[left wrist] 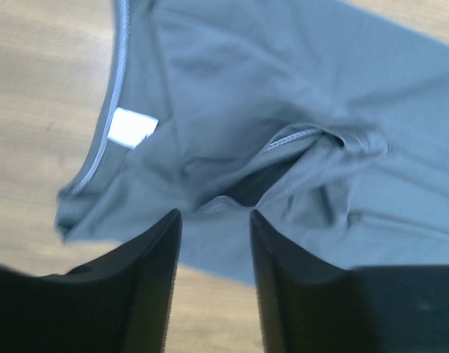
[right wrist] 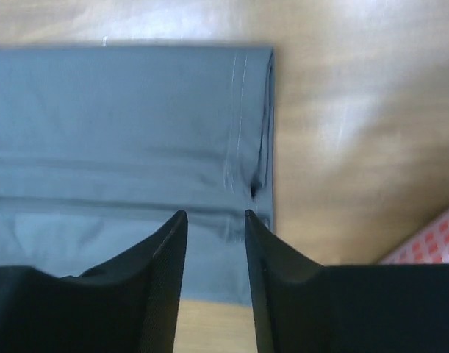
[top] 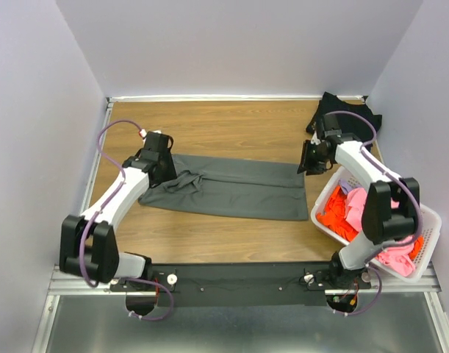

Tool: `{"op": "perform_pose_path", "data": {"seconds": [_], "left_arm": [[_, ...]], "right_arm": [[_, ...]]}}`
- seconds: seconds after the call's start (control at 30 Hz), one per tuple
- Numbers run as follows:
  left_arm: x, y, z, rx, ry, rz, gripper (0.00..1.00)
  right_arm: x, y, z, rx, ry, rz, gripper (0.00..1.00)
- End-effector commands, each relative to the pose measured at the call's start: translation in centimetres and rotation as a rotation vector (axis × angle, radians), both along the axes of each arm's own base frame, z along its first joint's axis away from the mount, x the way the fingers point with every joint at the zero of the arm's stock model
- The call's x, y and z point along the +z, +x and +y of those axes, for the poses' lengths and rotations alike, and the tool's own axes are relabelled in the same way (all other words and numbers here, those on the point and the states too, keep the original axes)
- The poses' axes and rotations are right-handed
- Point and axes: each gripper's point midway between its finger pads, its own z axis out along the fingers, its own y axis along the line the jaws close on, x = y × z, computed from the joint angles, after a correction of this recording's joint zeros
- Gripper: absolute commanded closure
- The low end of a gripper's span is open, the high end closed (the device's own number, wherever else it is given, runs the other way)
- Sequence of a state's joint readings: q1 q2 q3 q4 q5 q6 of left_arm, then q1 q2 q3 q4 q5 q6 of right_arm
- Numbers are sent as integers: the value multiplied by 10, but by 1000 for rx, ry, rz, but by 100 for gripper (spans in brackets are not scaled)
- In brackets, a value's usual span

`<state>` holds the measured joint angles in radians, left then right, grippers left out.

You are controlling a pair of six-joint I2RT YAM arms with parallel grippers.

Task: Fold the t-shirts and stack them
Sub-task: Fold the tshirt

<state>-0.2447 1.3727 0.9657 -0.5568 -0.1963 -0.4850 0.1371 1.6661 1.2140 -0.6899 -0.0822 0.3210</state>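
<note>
A dark grey t-shirt (top: pixel 231 187) lies folded into a long strip across the middle of the wooden table. My left gripper (top: pixel 164 163) hovers over its collar end, jaws open, nothing between them; the left wrist view shows the neckline, a white label (left wrist: pixel 131 127) and bunched cloth (left wrist: pixel 283 169) below my left gripper (left wrist: pixel 215 215). My right gripper (top: pixel 306 157) hangs open above the hem end; in the right wrist view my right gripper (right wrist: pixel 215 215) is over the grey t-shirt (right wrist: pixel 121 132) near its hem edge. A black t-shirt (top: pixel 347 112) lies crumpled at the back right corner.
A white slatted basket (top: pixel 428 243) stands at the right, near the right arm, holding orange (top: pixel 340 212) and pink (top: pixel 400 259) shirts. White walls enclose the table on three sides. A black rail (top: pixel 239 279) runs along the near edge.
</note>
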Motion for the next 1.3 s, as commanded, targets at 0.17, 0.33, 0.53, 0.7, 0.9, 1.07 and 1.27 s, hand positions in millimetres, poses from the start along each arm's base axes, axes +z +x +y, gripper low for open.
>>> {"op": "perform_pose_path", "data": {"seconds": [0.17,0.33,0.53,0.7,0.9,1.07,1.27], "left_arm": [[37,20,-13,-15,-57,-115,31],[21,64,-26,-34,-50,-69,30],[-1,84,-39,-48,-77,-28,31],[-12,90,-62,-101,-144,-19,31],[-33,68,-98,-202,-159,50,31],[-51,41,-104,-243,-162,123,31],[-55,18,-105,-276,-172,164,32]], "right_arm": [[31,-2,-4,3,-22,-102,42],[24,26,10,16,31,-95,42],[11,39,26,34,101,-67,42],[2,32,29,38,108,-45,43],[-9,24,27,30,105,-17,43],[-15,23,27,30,108,-1,43],[-19,27,29,39,108,4,43]]}}
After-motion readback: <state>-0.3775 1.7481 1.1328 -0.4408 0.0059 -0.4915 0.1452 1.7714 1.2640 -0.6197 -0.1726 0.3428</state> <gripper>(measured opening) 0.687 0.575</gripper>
